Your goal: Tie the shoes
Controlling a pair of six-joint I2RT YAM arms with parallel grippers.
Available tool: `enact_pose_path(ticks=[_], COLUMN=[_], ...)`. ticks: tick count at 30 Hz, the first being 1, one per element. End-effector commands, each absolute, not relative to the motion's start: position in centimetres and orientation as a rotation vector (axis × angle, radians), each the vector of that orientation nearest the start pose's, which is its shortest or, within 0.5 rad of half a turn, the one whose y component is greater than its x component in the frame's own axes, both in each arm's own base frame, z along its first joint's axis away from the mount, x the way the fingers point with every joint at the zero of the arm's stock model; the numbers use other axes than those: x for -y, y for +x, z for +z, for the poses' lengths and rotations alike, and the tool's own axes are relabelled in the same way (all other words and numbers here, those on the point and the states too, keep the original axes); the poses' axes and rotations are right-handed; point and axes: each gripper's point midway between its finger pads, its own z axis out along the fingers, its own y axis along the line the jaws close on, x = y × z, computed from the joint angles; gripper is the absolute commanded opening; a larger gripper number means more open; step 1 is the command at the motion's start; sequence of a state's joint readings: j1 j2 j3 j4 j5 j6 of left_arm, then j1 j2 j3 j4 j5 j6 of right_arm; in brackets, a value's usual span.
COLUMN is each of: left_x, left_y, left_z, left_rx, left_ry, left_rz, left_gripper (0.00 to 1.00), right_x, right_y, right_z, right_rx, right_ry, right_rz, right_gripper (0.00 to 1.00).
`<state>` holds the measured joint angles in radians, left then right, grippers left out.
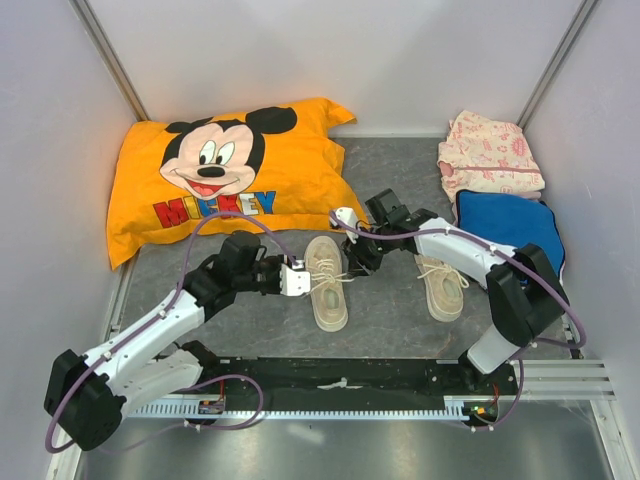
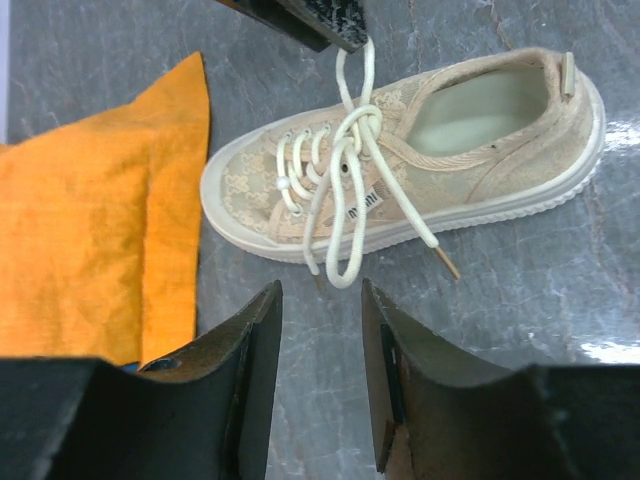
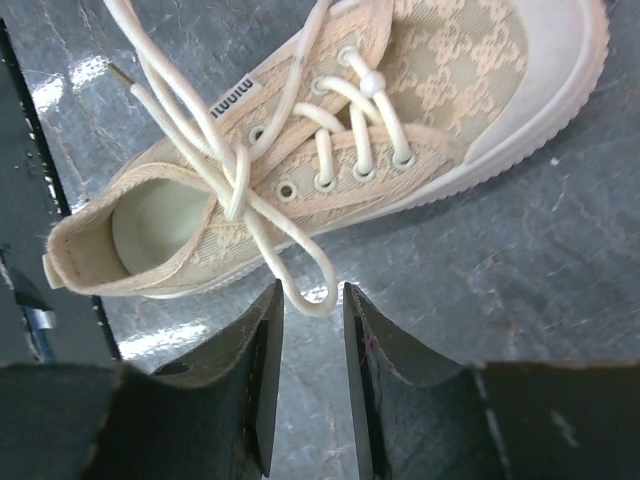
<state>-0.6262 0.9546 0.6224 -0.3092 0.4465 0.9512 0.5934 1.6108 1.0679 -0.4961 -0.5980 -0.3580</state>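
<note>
Two cream-beige sneakers lie on the grey table. The left shoe (image 1: pixel 326 283) sits between my grippers; the right shoe (image 1: pixel 443 287) lies apart near the right arm. The left gripper (image 1: pixel 303 280) is open beside the left shoe (image 2: pixel 400 150), its tips (image 2: pixel 320 290) just short of a hanging lace loop (image 2: pixel 345 265). The laces cross in a knot (image 2: pixel 365 122). The right gripper (image 1: pixel 358 258) is open on the shoe's other side (image 3: pixel 330 140), with a lace loop (image 3: pixel 310 292) lying between its tips (image 3: pixel 312 292). A right finger (image 2: pixel 310 18) shows at the top of the left wrist view.
An orange Mickey pillow (image 1: pixel 225 175) lies at the back left, its edge close to the shoe's toe (image 2: pixel 90 230). A folded pink cloth (image 1: pixel 490 155) and a blue cloth (image 1: pixel 510 225) lie at the back right. White walls enclose the table.
</note>
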Motion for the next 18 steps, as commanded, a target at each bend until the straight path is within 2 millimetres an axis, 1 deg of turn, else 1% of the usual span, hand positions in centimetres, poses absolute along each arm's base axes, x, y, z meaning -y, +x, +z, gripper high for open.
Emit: enact_pose_path(ticks=[1,5,9,15,18], left_x=[20.9,20.7,20.6,20.6,20.6], left_y=[21.0,20.6,20.5,20.3,20.2], left_z=[13.4,13.1,12.8,12.7,12.6], left_rx=[-1.451,-1.476,-1.499,-1.511,-1.517], left_ry=[1.619,1.609,1.603,1.601,1.602], left_rz=[-0.383,-0.418,-0.431,-0.450,-0.452], left_gripper=[0.43,0.41,0.40,0.36,0.36], right_x=[-28.2,-28.7,-29.1,-30.1,-30.5], right_y=[26.1,25.8,25.5,25.1,25.2], right_z=[10.2,10.3,10.3,10.0,9.7], right_rx=[-2.014,-1.916,-1.861,-1.811,-1.799], right_ry=[-1.477,-1.593,-1.667,-1.724,-1.744], right_rz=[0.838,0.856,0.871,0.899,0.902], right_gripper=[0.38,0.36,0.35,0.34,0.34])
